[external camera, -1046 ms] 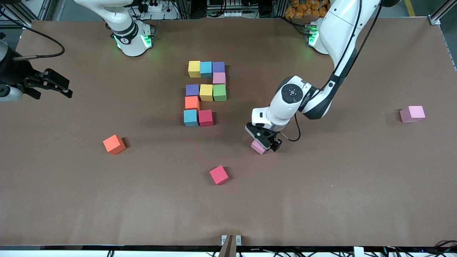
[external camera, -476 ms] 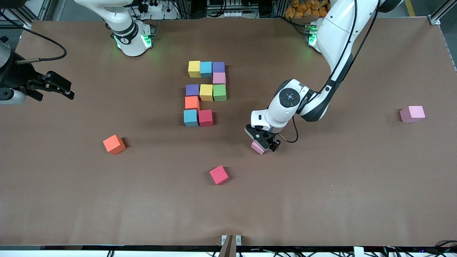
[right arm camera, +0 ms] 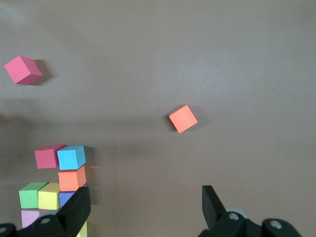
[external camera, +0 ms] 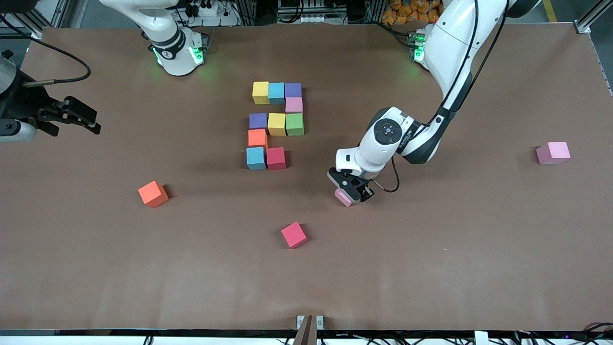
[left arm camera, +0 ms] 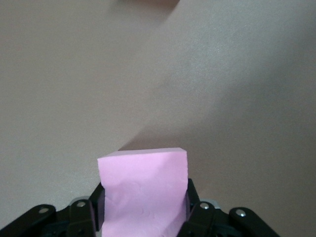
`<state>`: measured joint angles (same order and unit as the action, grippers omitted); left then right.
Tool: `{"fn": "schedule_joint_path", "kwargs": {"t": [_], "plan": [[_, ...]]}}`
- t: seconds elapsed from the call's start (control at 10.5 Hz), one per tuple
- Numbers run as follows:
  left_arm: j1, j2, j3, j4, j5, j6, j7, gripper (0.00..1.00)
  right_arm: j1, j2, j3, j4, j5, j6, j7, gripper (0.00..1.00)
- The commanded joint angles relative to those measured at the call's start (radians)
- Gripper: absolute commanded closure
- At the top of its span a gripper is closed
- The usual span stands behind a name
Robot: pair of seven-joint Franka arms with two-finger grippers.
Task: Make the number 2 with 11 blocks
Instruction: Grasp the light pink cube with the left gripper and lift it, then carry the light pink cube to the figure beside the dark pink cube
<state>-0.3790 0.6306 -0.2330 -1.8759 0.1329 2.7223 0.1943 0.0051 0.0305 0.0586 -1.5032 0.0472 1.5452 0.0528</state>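
- Fingers of the left end effector (external camera: 353,193) have closed on a pink block (external camera: 343,197) on the surface (external camera: 431,268); a second ago they stood apart.
- Three loose blocks: red (external camera: 293,234), orange (external camera: 153,193), pink (external camera: 553,153).
- Ten cubes form the unfinished number 2 (external camera: 275,125).
- Right end effector (external camera: 72,117) waits open, at the right arm's end.

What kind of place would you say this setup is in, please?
Probably a robotics lab: two white arms mounted at a brown-covered table, foam blocks for practice, and cables and aluminium framing along the table's edge by the arm bases.
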Motion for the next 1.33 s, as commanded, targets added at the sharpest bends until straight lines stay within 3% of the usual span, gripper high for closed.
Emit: {"fn": "schedule_joint_path", "kwargs": {"t": [0.0,0.38,0.67,1.24], "plan": [[-0.053,0.000,0.012,0.003,0.005,-0.006,0.011,0.99,0.007,-0.003,-0.003,-0.002,0.003,0.004,0.004,0.00],[-0.210,-0.015,0.004,0.014,0.167,-0.070,0.016,0.97,0.009,-0.004,-0.003,-0.002,0.003,0.003,0.006,0.00],[-0.271,-0.003,-0.002,0.017,0.394,-0.072,0.078,1.00,0.009,-0.003,-0.003,-0.002,0.003,0.004,0.006,0.00],[-0.284,0.075,-0.038,0.090,0.386,-0.070,0.100,1.00,0.010,-0.001,-0.003,-0.002,0.003,0.004,0.006,0.00]]}}
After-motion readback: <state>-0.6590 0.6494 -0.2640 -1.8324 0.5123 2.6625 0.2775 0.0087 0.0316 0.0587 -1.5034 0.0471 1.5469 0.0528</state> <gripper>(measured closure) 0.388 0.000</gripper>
